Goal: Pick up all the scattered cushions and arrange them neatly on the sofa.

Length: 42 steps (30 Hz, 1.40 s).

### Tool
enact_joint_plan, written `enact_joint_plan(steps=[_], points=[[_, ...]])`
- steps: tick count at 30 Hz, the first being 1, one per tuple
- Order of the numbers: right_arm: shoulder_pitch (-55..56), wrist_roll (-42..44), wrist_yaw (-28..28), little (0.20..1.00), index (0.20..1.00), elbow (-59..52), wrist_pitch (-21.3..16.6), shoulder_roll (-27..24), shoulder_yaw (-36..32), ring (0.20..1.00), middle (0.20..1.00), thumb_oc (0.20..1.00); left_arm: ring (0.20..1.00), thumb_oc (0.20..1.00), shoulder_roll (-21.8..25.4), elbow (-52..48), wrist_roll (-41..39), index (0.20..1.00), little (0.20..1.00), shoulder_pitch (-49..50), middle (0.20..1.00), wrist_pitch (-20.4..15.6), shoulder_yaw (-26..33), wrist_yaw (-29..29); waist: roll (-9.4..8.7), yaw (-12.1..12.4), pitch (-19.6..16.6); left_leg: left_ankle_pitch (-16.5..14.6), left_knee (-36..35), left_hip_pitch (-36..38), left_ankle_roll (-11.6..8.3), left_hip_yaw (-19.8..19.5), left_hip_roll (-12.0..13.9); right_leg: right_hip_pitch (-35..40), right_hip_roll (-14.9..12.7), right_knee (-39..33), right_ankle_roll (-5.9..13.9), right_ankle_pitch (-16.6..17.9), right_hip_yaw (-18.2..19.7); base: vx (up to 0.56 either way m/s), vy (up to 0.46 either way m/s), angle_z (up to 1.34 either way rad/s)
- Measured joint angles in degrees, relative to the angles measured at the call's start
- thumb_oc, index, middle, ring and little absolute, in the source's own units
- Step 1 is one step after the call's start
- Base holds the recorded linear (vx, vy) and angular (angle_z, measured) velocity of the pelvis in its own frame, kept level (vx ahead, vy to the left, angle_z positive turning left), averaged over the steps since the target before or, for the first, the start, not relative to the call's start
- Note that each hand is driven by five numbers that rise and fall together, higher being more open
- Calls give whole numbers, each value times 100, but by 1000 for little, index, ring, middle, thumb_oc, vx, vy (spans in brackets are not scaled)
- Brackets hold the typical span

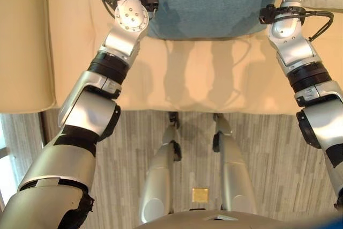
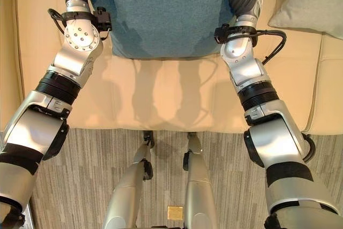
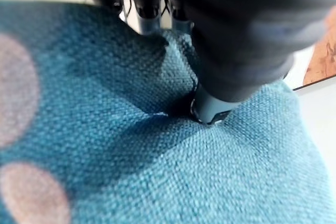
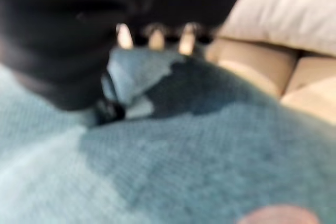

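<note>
You have the blue cushion (image 2: 166, 12) on the seat of the cream sofa (image 2: 161, 95), held between both arms at its 2 side edges. Your left hand (image 3: 210, 106) has its thumb pressed into the fabric, which puckers around it, with the fingers (image 3: 149, 17) curled over the cushion's edge, so it is gripping the cushion. Your right hand (image 4: 110, 106) does the same on the opposite edge: thumb dug into the cloth, fingers (image 4: 156, 38) hooked over the rim. The cushion's cloth shows pale pink round patches in the wrist views. A grey cushion (image 2: 313, 1) leans at the sofa's right end, apart from the blue one. Striped grey carpet (image 2: 86, 186) lies in front of the sofa.
</note>
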Motion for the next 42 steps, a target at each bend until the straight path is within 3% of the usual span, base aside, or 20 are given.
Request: enact_joint_plan(steps=[7, 8, 9, 21, 31, 36, 42], points=[[-137, 188, 174, 200, 200, 111, 45, -78, 136, 200, 200, 200, 200, 200, 14, 77, -41, 200, 200, -59, 200, 7, -83, -25, 0, -16, 0, 4, 69, -53, -6, -83, 3, -2, -1, 38, -3, -6, -64, -13, -12, 4], [-137, 191, 175, 570, 570, 111, 46, -78, 136, 570, 570, 570, 805, 805, 16, 77, -41, 805, 805, -59, 805, 9, -83, -27, 0, -23, 0, 4, 88, -70, -6, -97, 3, -4, -1, 44, -3, -6, -78, -25, -9, 8], [-133, 200, 181, 1000, 1000, 112, 46, -81, 135, 1000, 1000, 1000, 1000, 1000, 15, 77, -37, 1000, 1000, -55, 1000, 18, -97, -39, 0, -29, -1, 4, 93, -86, -6, -111, 3, -18, -1, 53, -4, -6, -89, -17, -9, 5], [-239, 102, 182, 1000, 1000, 180, 256, -433, 39, 1000, 1000, 1000, 1000, 1000, 27, 180, 47, 1000, 1000, -217, 1000, 350, -221, -182, 1, -12, -2, 80, 102, -206, 1, -119, -14, -214, -7, 205, -10, -5, -87, -3, -3, 1], [-416, -73, 181, 1000, 1000, 421, 363, -905, 156, 1000, 1000, 1000, 1000, 1000, 468, 539, 196, 1000, 1000, -457, 1000, 513, -324, -289, 0, -36, 0, 84, 101, -88, 6, -93, -6, -114, -1, 212, -23, 6, -75, 0, -1, 0], [-410, -60, 192, 1000, 1000, 483, 462, -1463, 158, 1000, 1000, 1000, 1000, 1000, 1039, 490, -47, 1000, 1000, -456, 1000, 480, -251, -296, -2, -36, 1, 83, 87, 86, 6, -79, 13, 52, 2, 204, -26, 8, -72, 0, -2, -1], [517, 230, 255, 1000, 1000, -197, 351, -2019, -593, 1000, 1000, 1000, 1000, 1000, 1394, -389, -649, 1000, 1000, 640, 1000, 200, 668, -531, -4, -39, -2, 73, -6, 467, -6, -85, 37, 402, 38, 187, -22, -53, -75, 15, -3, 0]])
